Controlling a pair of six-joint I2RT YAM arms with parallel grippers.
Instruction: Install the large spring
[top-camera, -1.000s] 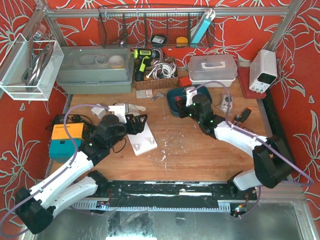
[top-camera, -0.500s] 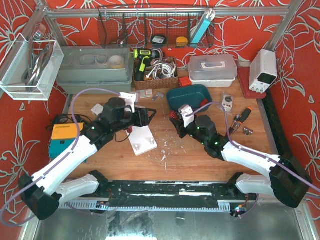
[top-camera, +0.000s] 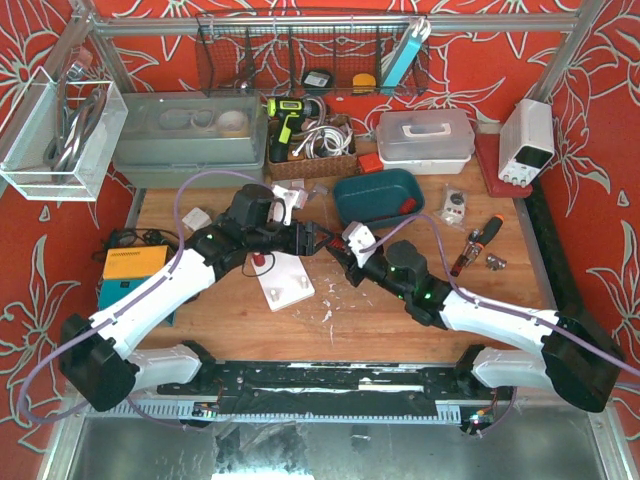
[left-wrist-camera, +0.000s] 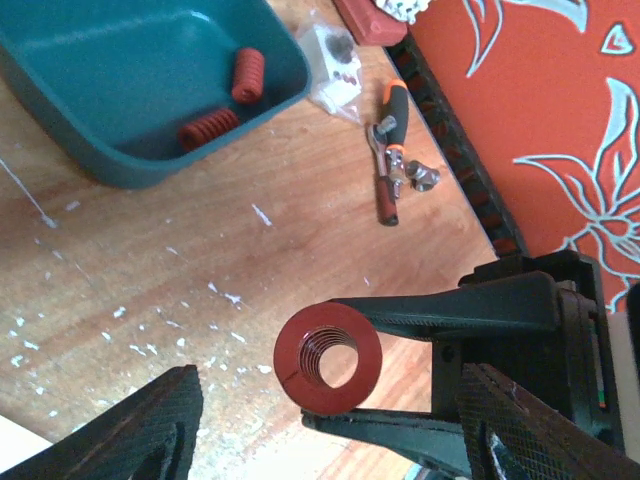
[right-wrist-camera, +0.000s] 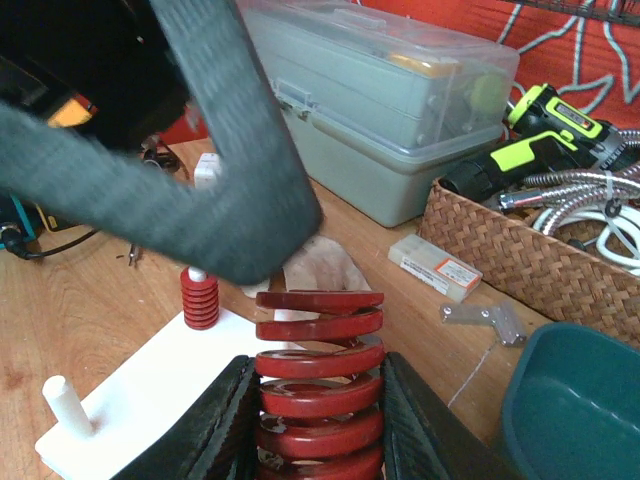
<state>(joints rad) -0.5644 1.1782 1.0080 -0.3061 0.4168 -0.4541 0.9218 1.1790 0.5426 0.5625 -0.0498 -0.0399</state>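
Large spring (right-wrist-camera: 318, 385) red, glossy. Small spring (right-wrist-camera: 200, 297) on the peg also red; base plate (right-wrist-camera: 140, 385) white. Bin (left-wrist-camera: 130, 165) teal, two red springs (left-wrist-camera: 247, 75) inside. Desk (left-wrist-camera: 150, 250) light brown wood grain with white flecks. Far wall (top-camera: 480, 65) red with white flower outlines. Drill (right-wrist-camera: 545, 110) black and neon yellow. Basket (right-wrist-camera: 500, 250) tan, woven. Pliers (left-wrist-camera: 388, 180) with orange-and-black handles.

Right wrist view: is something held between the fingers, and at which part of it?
Yes. The right gripper holds the large red spring by its lower coils, with its fingers on both sides; the upper coils stand free.
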